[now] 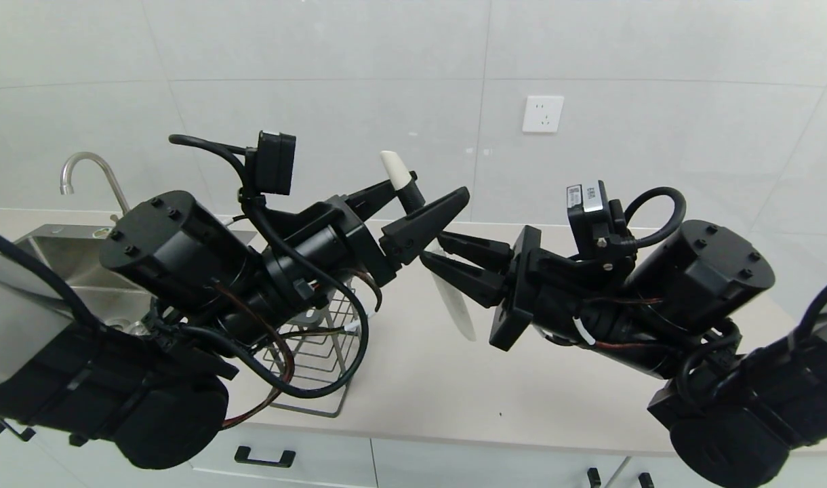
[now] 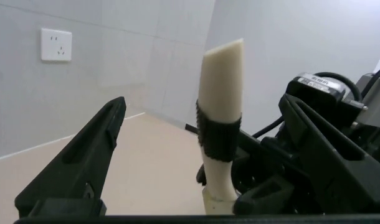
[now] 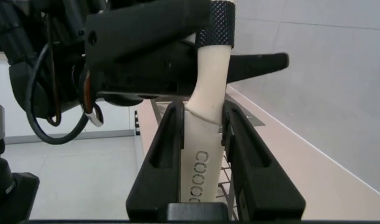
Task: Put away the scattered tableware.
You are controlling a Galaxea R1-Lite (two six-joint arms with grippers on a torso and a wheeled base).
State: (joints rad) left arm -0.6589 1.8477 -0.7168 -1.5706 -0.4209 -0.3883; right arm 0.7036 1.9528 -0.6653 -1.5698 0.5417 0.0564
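Utensil: white utensil (image 1: 457, 305) held in the air above the tabletop (image 1: 420, 386), handle up, flat end pointing down.
Right hand: right hand (image 1: 432, 249) pinches the utensil below the handle, a finger pressed to each side.
Left hand: left hand (image 1: 439, 185) spread around the handle, one finger clearly apart from it.
Below: wire rack (image 1: 318, 352) on the tabletop beside the sink (image 1: 61, 257).

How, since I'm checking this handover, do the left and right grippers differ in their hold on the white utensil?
The left gripper is open, jaws apart on either side of the white utensil. The right gripper is shut on it. The left gripper sits at the black band near the handle's top end. The right gripper clamps the wider part lower down. Both are black and meet at that one utensil.
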